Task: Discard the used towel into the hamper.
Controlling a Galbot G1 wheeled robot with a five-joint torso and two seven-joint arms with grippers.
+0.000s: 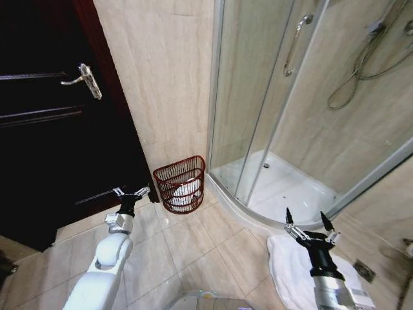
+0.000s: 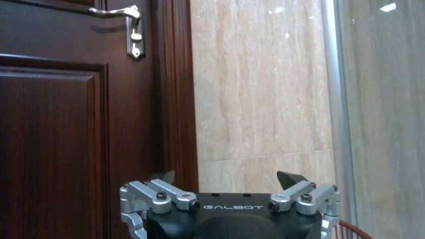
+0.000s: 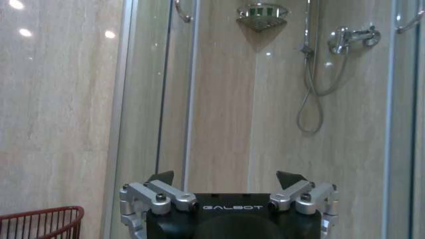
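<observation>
Reaching forward low over the tiled floor [image 1: 193,252], the left arm stretches from about 7 o'clock in the head view toward the dark wooden door [image 1: 45,129], its left claw [image 1: 131,192] spread wide and holding nothing, just beside the hamper's rim on the door side. From the left wrist, the two dark fingertips [image 2: 290,178] stand well apart against the door frame and the marble wall [image 2: 259,99], with the door handle [image 2: 126,20] up at 11 o'clock. The right arm rises at 5 o'clock, its right claw [image 1: 308,223] likewise wide open and empty, poised above a white towel [image 1: 290,268] lying on the floor by the shower enclosure [image 1: 284,103]. The hamper [image 1: 181,184] sits against the wall at the picture's centre, between door and shower, with something white inside it.
</observation>
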